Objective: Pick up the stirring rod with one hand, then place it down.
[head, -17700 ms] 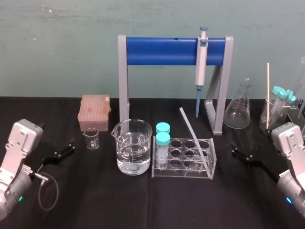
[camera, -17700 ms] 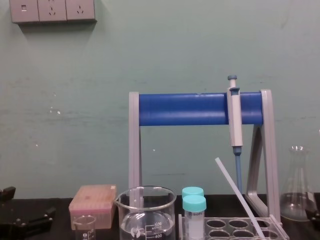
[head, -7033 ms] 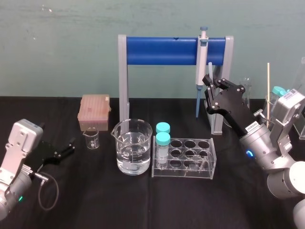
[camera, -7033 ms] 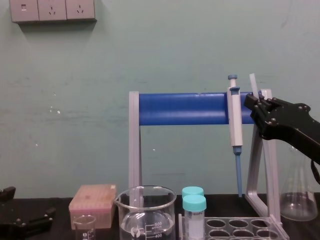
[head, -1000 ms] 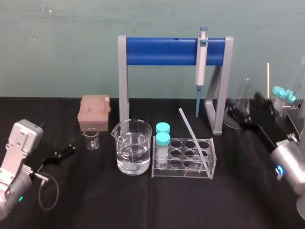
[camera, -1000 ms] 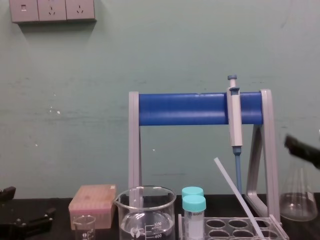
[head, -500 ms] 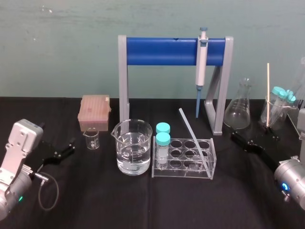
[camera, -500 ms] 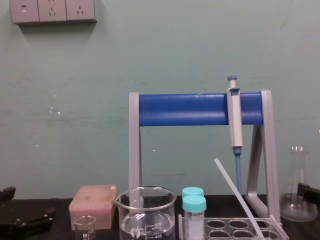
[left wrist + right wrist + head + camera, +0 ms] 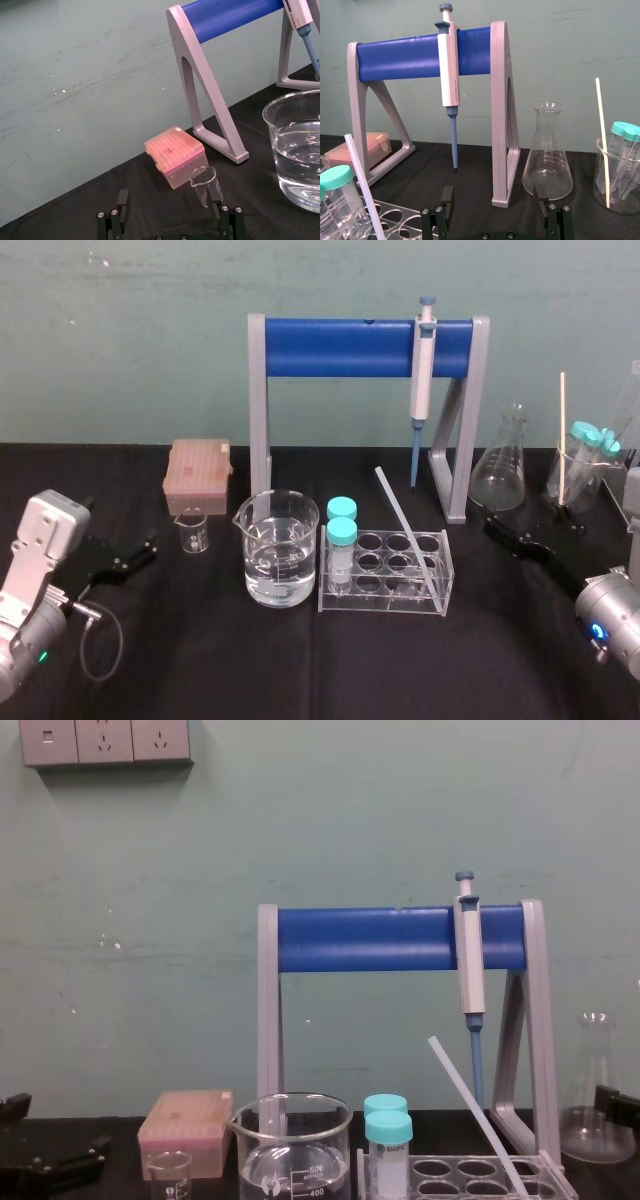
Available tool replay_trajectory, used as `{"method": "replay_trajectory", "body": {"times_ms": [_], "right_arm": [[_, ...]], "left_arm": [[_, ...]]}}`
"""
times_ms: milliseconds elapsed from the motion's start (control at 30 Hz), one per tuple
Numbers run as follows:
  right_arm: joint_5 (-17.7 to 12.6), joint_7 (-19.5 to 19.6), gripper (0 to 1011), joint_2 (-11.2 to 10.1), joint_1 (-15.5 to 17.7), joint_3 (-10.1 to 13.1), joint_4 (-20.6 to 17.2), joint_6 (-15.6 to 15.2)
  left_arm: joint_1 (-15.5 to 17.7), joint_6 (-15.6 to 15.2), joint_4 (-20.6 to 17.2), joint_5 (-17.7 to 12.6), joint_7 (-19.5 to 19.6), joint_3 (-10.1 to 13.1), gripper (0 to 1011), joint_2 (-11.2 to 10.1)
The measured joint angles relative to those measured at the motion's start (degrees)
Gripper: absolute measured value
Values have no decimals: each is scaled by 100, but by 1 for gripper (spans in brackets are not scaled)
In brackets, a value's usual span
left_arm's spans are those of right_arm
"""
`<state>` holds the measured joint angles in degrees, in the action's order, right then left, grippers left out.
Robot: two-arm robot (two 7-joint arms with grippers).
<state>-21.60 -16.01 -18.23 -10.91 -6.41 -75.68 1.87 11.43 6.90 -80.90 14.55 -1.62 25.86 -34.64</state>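
Right end effector [image 9: 493, 196]: mine, low over the surface [image 9: 200, 660] at its right side. The fingers are spread wide with nothing between them, well apart from the rod.
Left end effector [image 9: 170, 204]: low at the left side of the surface. The fingers are spread and empty, and it points toward the small beaker.
Rack [image 9: 385, 587]: clear, at the middle of the surface, just right of the big beaker.
Rod [image 9: 405, 528]: its lower end stands in the rack's right end, in the near row. It leans up and back toward the left, with its top free in the air in front of the stand. Nothing grips it.
Tubes [image 9: 342, 530]: two with teal caps, upright in the rack's left end.
Big beaker [image 9: 277, 550]: partly filled with clear liquid, left of the rack.
Small beaker [image 9: 192, 530]: left of the big beaker, just in front of the box.
Box [image 9: 199, 472]: pink, farther back on the left.
Stand [image 9: 340, 348]: grey legs and a blue bar, at the back of the surface.
Pipette [image 9: 424, 360]: hangs from the right end of the bar, tip down.
Flask [image 9: 500, 472]: clear, just right of the stand and beyond my right end effector.
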Motion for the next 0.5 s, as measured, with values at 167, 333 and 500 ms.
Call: {"method": "replay_trajectory", "body": {"times_ms": [167,333,500], "right_arm": [[-1,0,1003,-1,0,-3,0,3],[-1,-2,1003,-1,0,-3,0,6],[-2,-5,1003,-1,0,-3,0,9]], "left_arm": [[0,0,0,0,0,0,1000,0],[0,0,0,0,0,0,1000,0],[0,0,0,0,0,0,1000,0]]}}
